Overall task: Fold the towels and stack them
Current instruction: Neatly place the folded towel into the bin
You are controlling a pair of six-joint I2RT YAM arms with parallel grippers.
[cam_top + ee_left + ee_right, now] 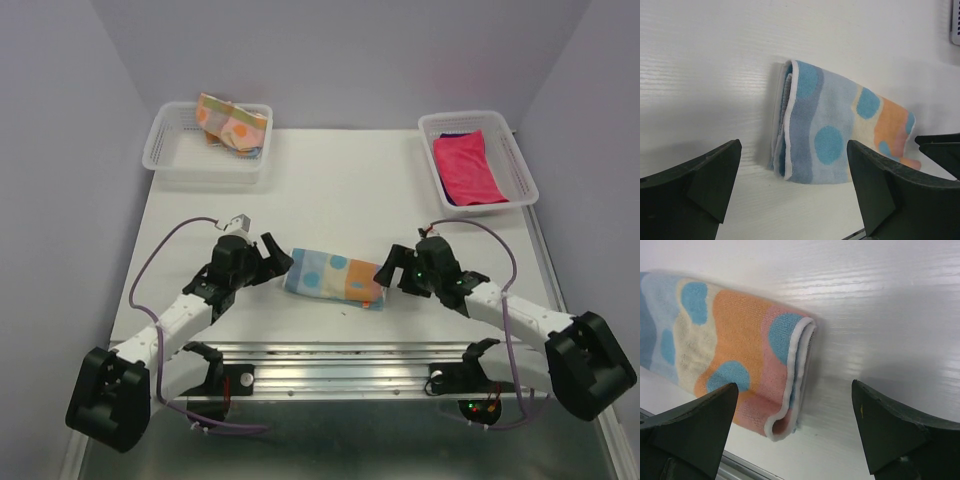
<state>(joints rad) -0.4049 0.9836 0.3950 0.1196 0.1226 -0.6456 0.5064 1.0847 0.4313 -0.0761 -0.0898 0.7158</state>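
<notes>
My left gripper [274, 258] and right gripper [387, 270] stand wide, empty. The soft, light blue-orange dotted towel [335, 277]: I would pinch its layered short ends.

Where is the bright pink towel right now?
In the overhead view, the bright pink towel lies in the white basket at the far right corner of the table.

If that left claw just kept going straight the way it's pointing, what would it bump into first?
Most likely the folded spotted towel: the left gripper faces its blue end, lying on the table ahead, in line with the open jaws. How near is unclear.
</notes>
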